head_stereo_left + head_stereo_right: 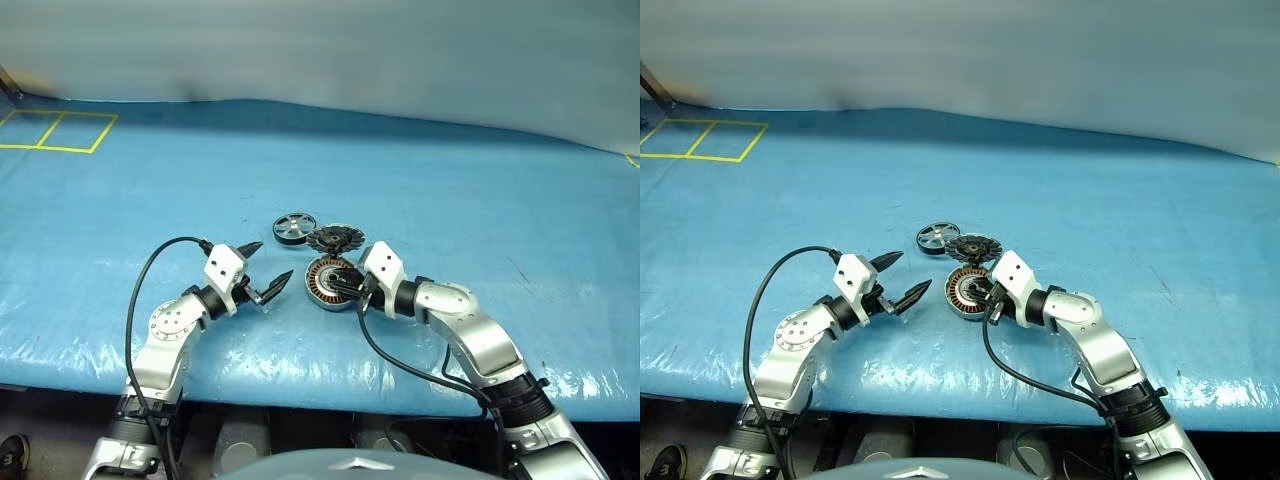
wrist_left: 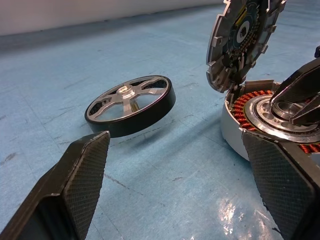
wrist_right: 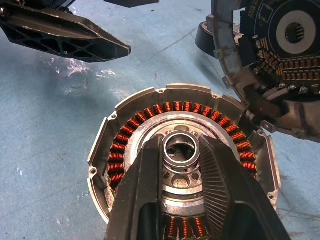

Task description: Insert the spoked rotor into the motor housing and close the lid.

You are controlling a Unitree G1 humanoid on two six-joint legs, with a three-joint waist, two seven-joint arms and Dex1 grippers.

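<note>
The spoked rotor (image 2: pixel 131 104) lies flat on the tabletop (image 1: pixel 480 200), just beyond the motor housing (image 3: pixel 182 150), whose lid (image 2: pixel 245 40) stands up. The left gripper (image 1: pixel 268 270), spread wide and empty, is nearer it. The right gripper (image 3: pixel 181 162) is over the housing's centre ring, narrowly open.

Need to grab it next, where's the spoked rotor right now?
The spoked rotor lies flat on the blue table, just beyond the open left gripper, beside the raised lid.
</note>
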